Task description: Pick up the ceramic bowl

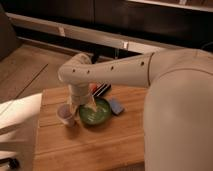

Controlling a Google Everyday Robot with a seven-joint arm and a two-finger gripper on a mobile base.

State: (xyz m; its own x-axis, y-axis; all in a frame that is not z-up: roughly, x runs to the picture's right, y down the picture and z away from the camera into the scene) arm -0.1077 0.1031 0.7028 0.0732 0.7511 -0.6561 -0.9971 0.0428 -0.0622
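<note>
The ceramic bowl (96, 114) is round, shallow and glossy green with a darker rim. It sits near the middle of the wooden table (90, 145). My white arm reaches in from the right and bends down over the bowl. My gripper (85, 105) hangs above the bowl's left rim, with one pale finger (93, 105) well above the bowl. A small pale cup (65, 114) stands just left of the bowl, close to the gripper.
A flat blue rectangular block (116, 106) lies right of the bowl. A dark object with red (100, 90) lies behind the bowl. A white surface (17, 112) adjoins the table's left edge. My arm's bulk covers the table's right side.
</note>
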